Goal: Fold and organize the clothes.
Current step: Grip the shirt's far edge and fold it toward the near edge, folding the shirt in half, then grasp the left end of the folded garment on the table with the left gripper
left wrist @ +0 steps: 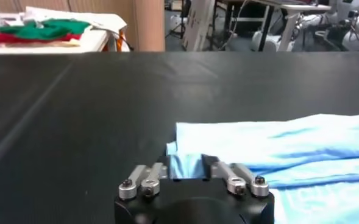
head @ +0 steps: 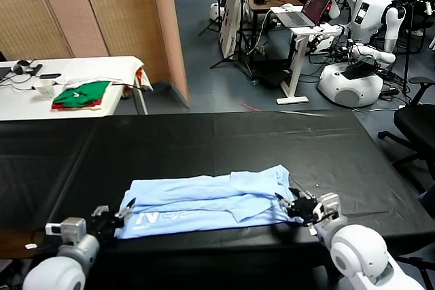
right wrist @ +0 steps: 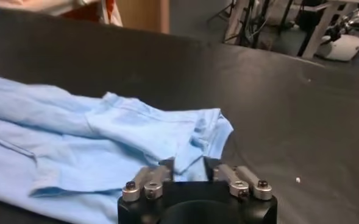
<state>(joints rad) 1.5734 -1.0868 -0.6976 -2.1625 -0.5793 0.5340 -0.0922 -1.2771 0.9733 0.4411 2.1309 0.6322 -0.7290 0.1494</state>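
Right now the pale blue T-shirt (head: 211,200) is lying folded lengthwise into a long band on the black table (head: 204,140), near the robot's edge, with its white print facing up toward the left end. At that left end the left gripper (head: 121,212) is sitting with its fingers spread apart, a bit of blue fabric edge showing between them in the wrist view, while the right gripper (head: 291,207) is likewise standing open at the sleeve end, the cloth lying below its fingers without being pinched
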